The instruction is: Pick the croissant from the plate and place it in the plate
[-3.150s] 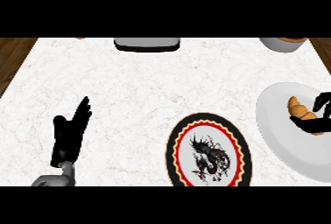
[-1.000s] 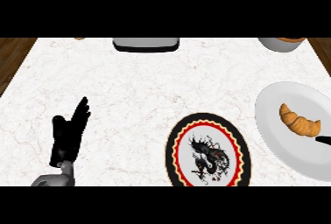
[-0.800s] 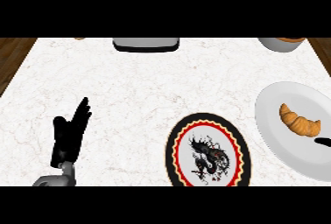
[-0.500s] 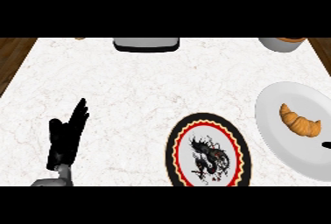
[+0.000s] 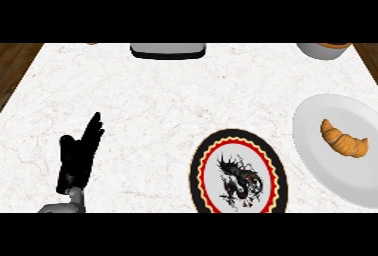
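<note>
Head view, the only one I have. The croissant [image 5: 344, 138] lies on the plain white plate [image 5: 325, 165] at the right edge of the counter [image 5: 184, 95], resting flat, nothing touching it. Just beside that plate, toward the middle, sits the patterned plate [image 5: 238, 176] with its black and red rim and a dark dragon figure at the centre; it holds nothing. I judge the white plate to be the source and the patterned one the target, set side by side so the transfer is short, though the task sentence does not tell the two apart.

My left hand [image 5: 78, 159] shows at the lower left, fingers straight and pointing up the counter, grasping nothing. It is well apart from both plates, and I read it as resting.

My right hand is nowhere in the view, so I cannot report on its fingers.

Cut off or unclear: the white plate runs past the right edge, the patterned plate's lower rim is trimmed, and the left forearm barely enters. At the far edge a grey tray-like object [image 5: 167, 50] and a bowl [image 5: 325, 49] are only partly visible; the bowl's contents I cannot make out
</note>
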Controlling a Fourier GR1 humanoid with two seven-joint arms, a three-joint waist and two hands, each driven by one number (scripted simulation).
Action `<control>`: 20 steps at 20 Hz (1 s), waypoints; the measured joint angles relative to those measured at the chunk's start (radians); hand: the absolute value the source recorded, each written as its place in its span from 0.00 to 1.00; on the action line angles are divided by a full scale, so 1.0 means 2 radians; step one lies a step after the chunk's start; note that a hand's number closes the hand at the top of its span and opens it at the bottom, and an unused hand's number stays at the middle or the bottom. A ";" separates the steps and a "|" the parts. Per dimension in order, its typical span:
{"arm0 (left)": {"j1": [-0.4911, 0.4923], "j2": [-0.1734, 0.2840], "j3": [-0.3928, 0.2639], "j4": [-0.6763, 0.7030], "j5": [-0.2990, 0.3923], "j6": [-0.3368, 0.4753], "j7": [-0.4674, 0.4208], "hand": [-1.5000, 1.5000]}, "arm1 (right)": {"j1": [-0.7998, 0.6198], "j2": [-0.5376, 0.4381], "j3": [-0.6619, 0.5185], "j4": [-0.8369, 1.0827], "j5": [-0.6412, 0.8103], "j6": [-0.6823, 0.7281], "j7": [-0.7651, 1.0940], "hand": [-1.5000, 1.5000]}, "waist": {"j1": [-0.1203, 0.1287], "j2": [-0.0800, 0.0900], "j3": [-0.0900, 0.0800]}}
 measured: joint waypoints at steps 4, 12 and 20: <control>-0.007 -0.002 0.002 0.008 0.001 -0.001 -0.003 0.50 | 0.005 -0.017 -0.007 0.032 -0.003 -0.002 -0.027 0.00 | 0.001 0.001 0.001; -0.013 0.000 0.008 0.020 0.001 -0.003 -0.010 0.50 | 0.007 -0.039 -0.022 0.069 -0.017 -0.011 -0.045 0.00 | 0.003 0.002 0.001; -0.017 -0.002 0.008 0.018 0.003 -0.006 -0.002 0.50 | 0.014 -0.052 -0.030 0.083 -0.025 -0.026 -0.043 0.00 | 0.004 0.002 0.002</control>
